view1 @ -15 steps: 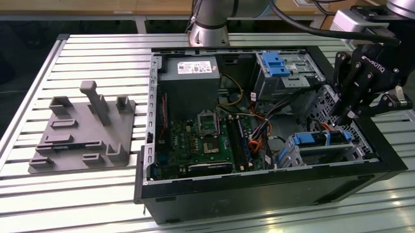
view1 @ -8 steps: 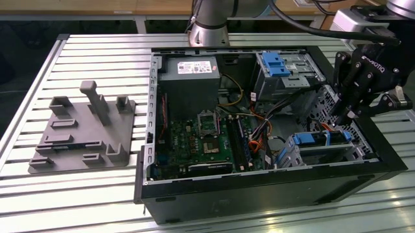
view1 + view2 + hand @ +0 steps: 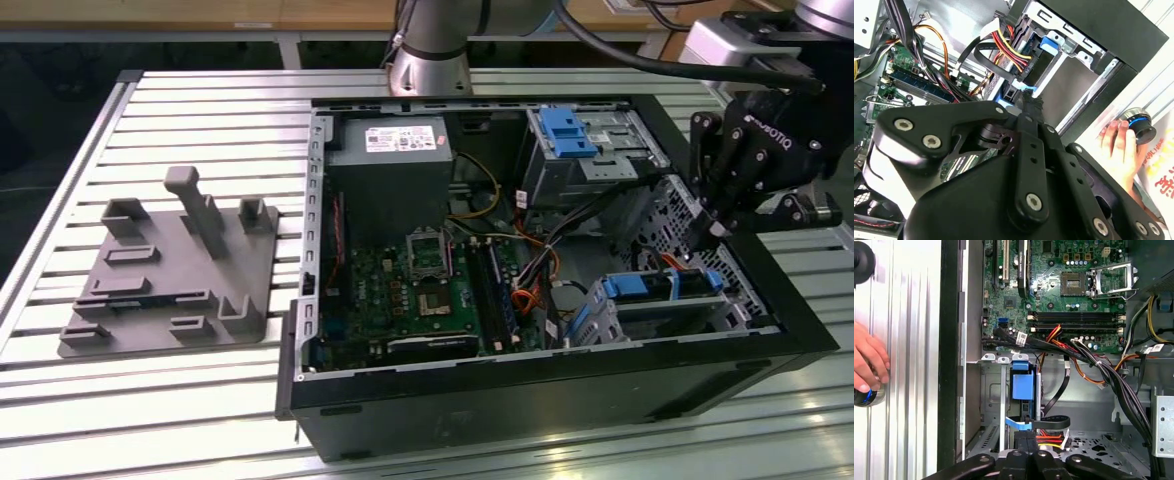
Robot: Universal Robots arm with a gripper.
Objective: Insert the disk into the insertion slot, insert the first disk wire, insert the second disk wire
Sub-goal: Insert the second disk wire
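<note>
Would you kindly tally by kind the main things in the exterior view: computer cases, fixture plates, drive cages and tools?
Computer case: 1
Grey fixture plate: 1
Drive cages: 2 (insertion slot, taller bay)
Tool: 1
Total: 5

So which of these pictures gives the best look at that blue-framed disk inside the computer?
The exterior view: the disk sits in the insertion slot near the case's corner, its blue carrier plain beneath the gripper. In the first wrist view it appears edge-on; in the second wrist view, wires partly cover it.
</note>
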